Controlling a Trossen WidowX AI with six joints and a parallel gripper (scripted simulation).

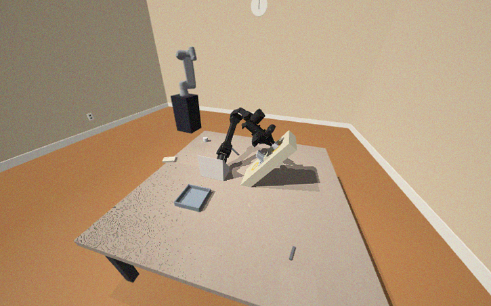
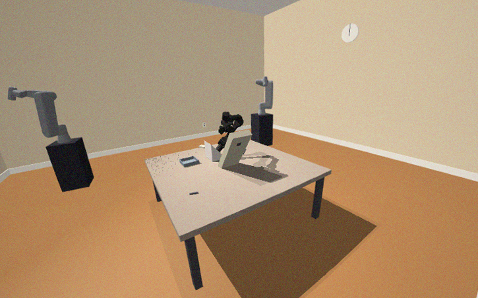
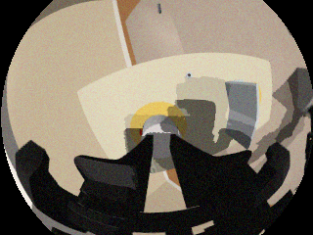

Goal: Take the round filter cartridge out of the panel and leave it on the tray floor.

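The cream service panel (image 1: 271,165) (image 2: 230,151) (image 3: 220,64) stands tilted on the table. My gripper (image 1: 273,144) (image 3: 160,136) is at its upper part, shut on the round filter cartridge (image 3: 160,125). The cartridge is pale grey and shows between and just beyond the fingertips, in front of a yellow ring (image 3: 158,107) on the panel face. It appears to stand out from the face; whether its inner end is clear of the opening cannot be told. Its slots are hidden by the fingers. The blue-grey tray (image 1: 187,208) (image 2: 189,165) lies on the table, away from the gripper, with nothing in it.
A grey block-like part (image 1: 260,155) (image 3: 243,100) stands out from the panel face beside the gripper. A white upright plate (image 1: 211,168) (image 2: 210,152) stands by the arm's base, between arm and tray. A small dark bar (image 1: 292,253) (image 2: 193,193) lies farther off on the table.
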